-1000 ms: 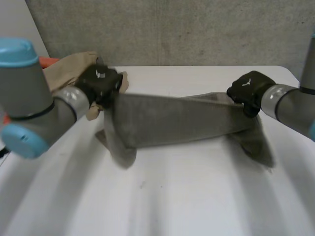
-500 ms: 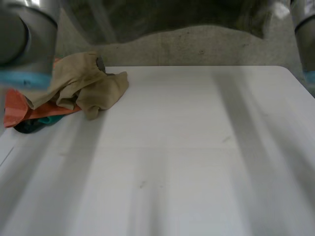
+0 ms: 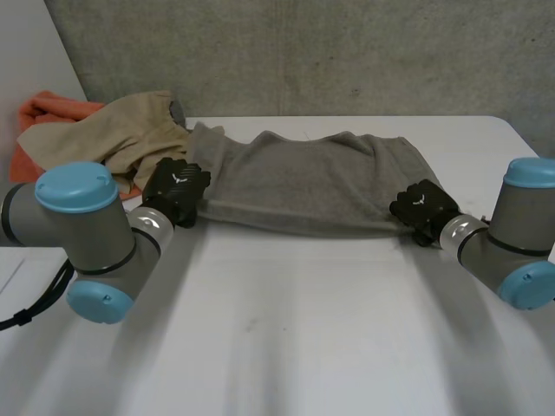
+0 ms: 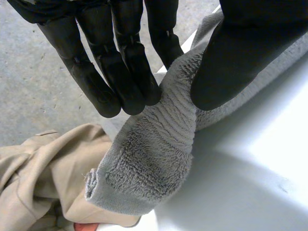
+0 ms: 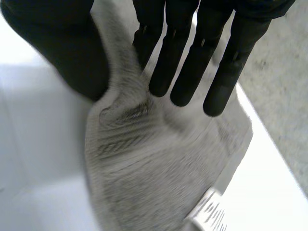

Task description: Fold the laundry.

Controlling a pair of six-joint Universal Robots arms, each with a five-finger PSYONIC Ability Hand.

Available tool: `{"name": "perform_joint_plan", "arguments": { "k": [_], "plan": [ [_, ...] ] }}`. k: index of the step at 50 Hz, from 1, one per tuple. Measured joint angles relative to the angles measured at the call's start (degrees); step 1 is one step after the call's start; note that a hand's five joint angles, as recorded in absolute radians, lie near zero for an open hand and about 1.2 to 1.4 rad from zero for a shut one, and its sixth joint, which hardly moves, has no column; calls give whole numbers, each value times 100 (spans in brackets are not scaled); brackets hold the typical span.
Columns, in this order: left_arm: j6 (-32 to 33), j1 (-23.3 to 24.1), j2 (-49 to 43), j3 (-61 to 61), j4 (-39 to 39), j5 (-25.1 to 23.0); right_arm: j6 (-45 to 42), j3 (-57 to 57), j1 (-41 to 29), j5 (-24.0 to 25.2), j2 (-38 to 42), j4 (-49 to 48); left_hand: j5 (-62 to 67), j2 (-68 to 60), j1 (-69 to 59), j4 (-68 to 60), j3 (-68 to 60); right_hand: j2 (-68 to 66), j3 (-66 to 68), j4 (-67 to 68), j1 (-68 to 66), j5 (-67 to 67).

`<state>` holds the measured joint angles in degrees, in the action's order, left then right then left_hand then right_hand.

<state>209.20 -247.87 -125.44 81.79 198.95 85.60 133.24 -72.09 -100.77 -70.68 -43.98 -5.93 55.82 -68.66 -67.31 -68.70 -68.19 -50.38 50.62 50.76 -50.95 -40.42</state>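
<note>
A grey towel [image 3: 303,186] lies spread out flat across the upper middle of the head view on the white table [image 3: 303,338], its long near edge running from centre left to centre right. The left hand [image 3: 178,192] sits at the towel's near-left corner and the right hand [image 3: 422,208] at its near-right corner, with each arm coming in from its own lower side of the frame. In the left wrist view the corner is bunched into a thick roll and pinched: the thumb [image 4: 236,53] presses on the pile from one side while the straight fingers [image 4: 130,72] back it from the other. The right wrist view shows the same kind of grip, with the towel's corner passing between the thumb [image 5: 72,48] and the straight fingers [image 5: 192,62]. A small white label [image 5: 211,211] shows on the towel's edge beyond the fingertips. At the upper left of the head view a crumpled beige garment [image 3: 130,139] lies heaped just beside the towel's left end, touching it, and an orange cloth [image 3: 61,113] shows behind it. A concrete wall [image 3: 347,52] fills the top of the frame behind the table.
</note>
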Motion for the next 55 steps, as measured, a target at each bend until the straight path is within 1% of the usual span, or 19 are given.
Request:
{"name": "perform_joint_plan", "arguments": {
  "k": [2, 6, 13, 17, 23, 28, 33, 41, 44, 46, 49, 55],
  "plan": [
    [-23, -14, 47, -5, -20, 20, 189, -34, 5, -98, -10, -35, 0, 0, 1, 0, 0, 656, -606, -615, 589, 642],
    [-105, -58, 179, 13, -39, 37, 803, -107, 59, -195, -198, -76, 0, 0, 1, 0, 0, 1155, -1227, -1284, 1197, 1346],
    [-250, -136, 348, 112, -45, 41, 1940, -56, 294, -212, -450, 53, 0, 0, 1, 0, 0, 1223, -1351, -1367, 1350, 1480],
    [-305, -177, 409, 173, -56, 34, 2275, 118, 446, -204, -356, 260, 0, 0, 1, 0, 0, 1223, -1351, -1367, 1350, 1486],
    [-365, -240, 512, 213, -121, 19, 2287, 480, 597, -188, -67, 630, 0, 0, 1, 0, 0, 1223, -1351, -1367, 1350, 1486],
    [-408, -280, 586, 217, -198, -8, 2119, 828, 693, -171, 210, 965, 0, 0, 1, 0, 0, 1223, -1351, -1367, 1350, 1486],
    [-453, -288, 637, 209, -253, -50, 1942, 1026, 736, -167, 370, 1077, 0, 0, 1, 0, 0, 1223, -1397, -1378, 1350, 1517],
    [-479, -235, 668, 206, -279, -60, 1790, 1097, 737, -162, 447, 1036, 0, 0, 1, 0, 0, 1210, -1312, -1335, 1306, 1372],
    [-479, -215, 682, 214, -283, -55, 1765, 1097, 722, -168, 459, 946, 0, 0, 1, 0, 0, 624, -671, -697, 656, 947],
    [-479, -207, 694, 221, -288, -51, 1755, 1098, 712, -173, 463, 884, 0, 0, 1, 0, 0, 402, -437, -469, 449, 773],
    [-478, -201, 721, 240, -302, -50, 1734, 1106, 687, -179, 466, 743, 0, 0, 1, 0, 0, 369, -406, -421, 427, 518],
    [-481, -206, 772, 274, -326, -61, 1683, 1151, 641, -191, 508, 542, 0, 0, 1, 0, 0, 428, -466, -457, 491, 518]
  ]
}}
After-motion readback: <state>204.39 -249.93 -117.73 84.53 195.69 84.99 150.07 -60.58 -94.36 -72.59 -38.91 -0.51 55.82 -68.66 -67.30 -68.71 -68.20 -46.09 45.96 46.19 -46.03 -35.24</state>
